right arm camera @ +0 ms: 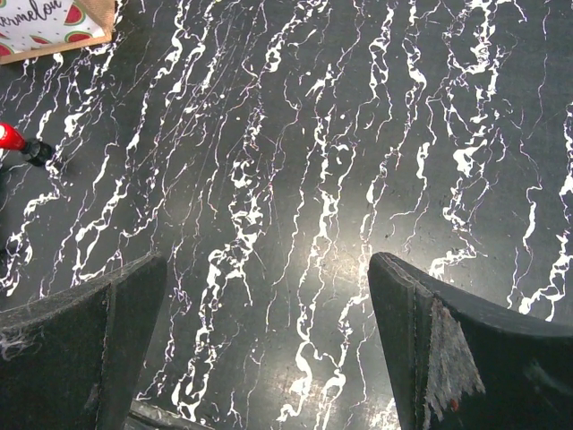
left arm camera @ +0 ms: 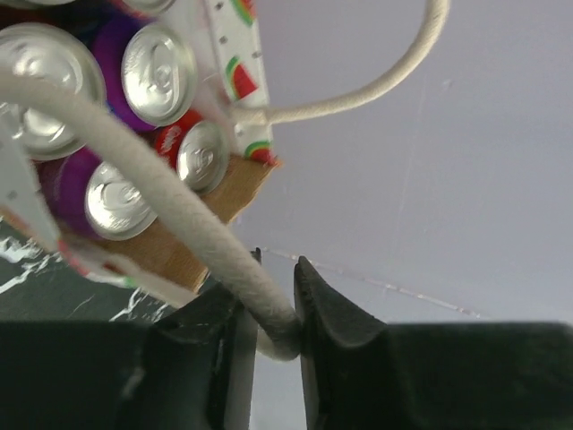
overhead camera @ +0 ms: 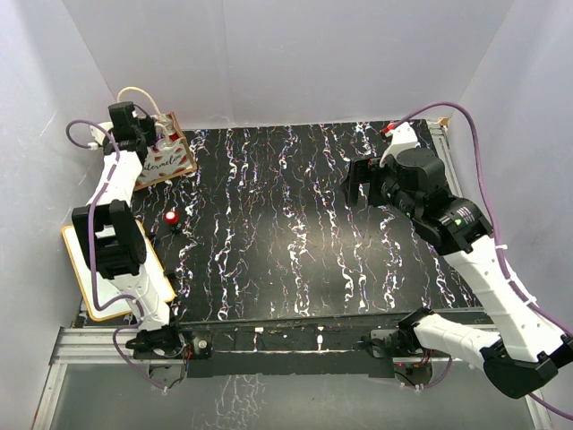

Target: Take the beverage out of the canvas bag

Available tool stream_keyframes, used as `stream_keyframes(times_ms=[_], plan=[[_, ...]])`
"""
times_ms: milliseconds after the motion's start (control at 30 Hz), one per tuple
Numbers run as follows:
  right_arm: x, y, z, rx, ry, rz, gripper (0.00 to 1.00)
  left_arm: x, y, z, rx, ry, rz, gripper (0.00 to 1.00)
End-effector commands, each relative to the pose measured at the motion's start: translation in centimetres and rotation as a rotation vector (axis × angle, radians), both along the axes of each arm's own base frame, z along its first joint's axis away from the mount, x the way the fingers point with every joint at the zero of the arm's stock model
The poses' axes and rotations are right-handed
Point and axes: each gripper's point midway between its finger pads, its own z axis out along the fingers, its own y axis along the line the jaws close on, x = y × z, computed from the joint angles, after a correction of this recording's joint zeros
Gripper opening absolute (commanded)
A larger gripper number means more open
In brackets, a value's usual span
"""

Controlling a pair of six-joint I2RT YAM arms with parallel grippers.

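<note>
At the top view's upper left, the bag (overhead camera: pixel 175 157) sat against the wall, with nothing taken out yet. The left gripper (left arm camera: pixel 279 269) pinched one handle (left arm camera: pixel 161 193). Its wrist view showed the cans (left arm camera: pixel 159 73) inside. At right, the right gripper (right arm camera: pixel 267 269) hung spread over the table (right arm camera: pixel 295 134), holding nothing.

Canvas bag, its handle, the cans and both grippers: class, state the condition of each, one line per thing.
Canvas bag: open-topped, loaded.
Handle: one loop pinched, other free.
Cans: inside the bag.
Left gripper: shut on the handle.
Right gripper: open, empty.
</note>
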Motion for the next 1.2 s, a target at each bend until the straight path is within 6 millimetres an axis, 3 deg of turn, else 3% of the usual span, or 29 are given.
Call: stream_keyframes(times_ms=[0,133,333,633,800,1000,1167], plan=[[0.9,0.5,2.8,0.033,-0.09,0.007,0.98,-1.7,-2.3,2.5,-0.083,-0.089,-0.088,0.15],[0.9,1.1,2.3,0.048,-0.065,0.022,0.98,-1.8,-5.2,2.9,-0.103,-0.101,-0.205,0.12],[1.1,2.3,2.1,0.082,-0.034,0.054,0.98,-1.8,-11.6,3.6,-0.106,-0.129,-0.382,0.11],[1.0,2.5,2.4,0.093,-0.032,0.063,0.98,-0.8,-22.6,3.0,-0.095,-0.127,-0.608,0.09],[0.7,2.0,2.0,0.087,-0.026,0.047,0.98,-1.4,-29.6,2.5,-0.098,-0.123,-0.731,0.09],[0.7,1.7,1.8,0.081,-0.024,0.033,0.98,-5.7,-37.8,1.8,-0.065,-0.096,-0.898,0.09],[0.7,1.6,1.6,0.071,-0.022,0.031,0.98,-12.7,-42.3,0.5,-0.02,-0.037,-1.018,0.09]])
